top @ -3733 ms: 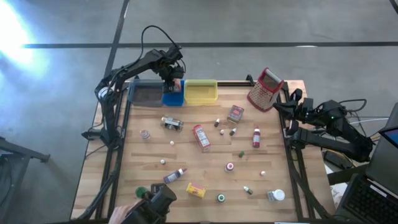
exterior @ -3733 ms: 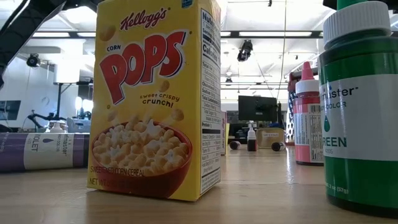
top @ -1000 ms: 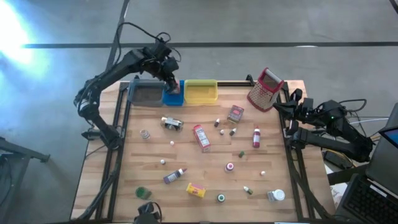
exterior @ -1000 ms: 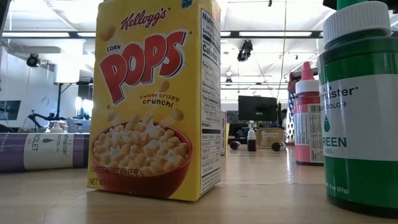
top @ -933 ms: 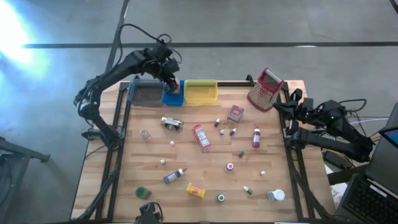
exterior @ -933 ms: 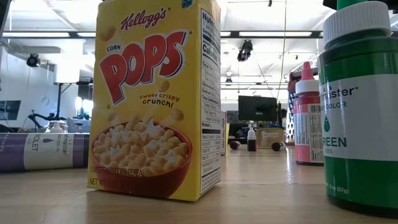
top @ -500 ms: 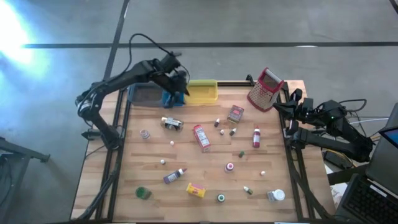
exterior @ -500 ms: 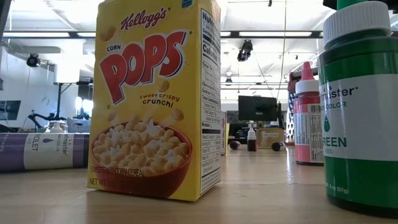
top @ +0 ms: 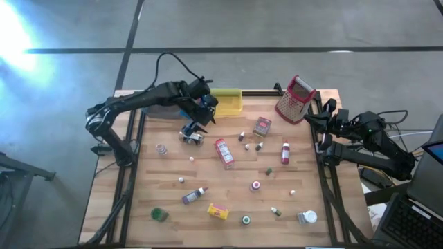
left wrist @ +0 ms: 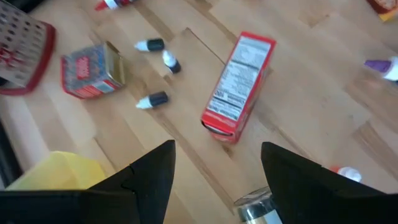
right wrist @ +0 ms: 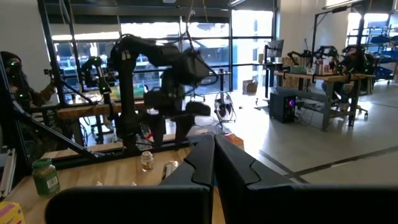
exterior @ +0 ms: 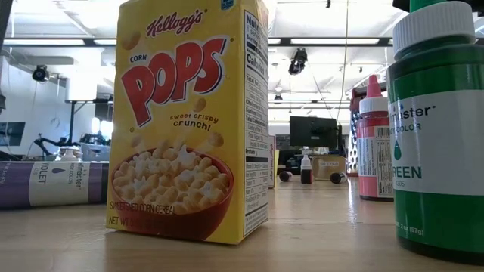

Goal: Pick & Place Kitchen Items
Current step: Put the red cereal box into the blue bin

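The left pincer is being held with its fingers spread and nothing between them, hovering over the bench just above a small metal-capped jar, which is lying at about 10 o'clock from the bench's middle; the jar's cap is being glimpsed at the edge of the left wrist view, beside one finger. Just beyond the pincer, toward 12 o'clock, the yellow tray is being partly covered by the left arm. Toward 3 o'clock from the pincer, a red box is seen lying flat, with a small red tin and three tiny dark bottles near it, and a red bottle farther out. The metal grater is seen standing at the bench's 1 o'clock corner. Toward 6 o'clock, a violet bottle, a yellow cereal box and a green-capped bottle are being shown near the bench's near edge; in the low view the cereal box is seen upright between the violet bottle and a green bottle. The right pincer is being kept pressed together and empty, parked off the bench's 3 o'clock edge.
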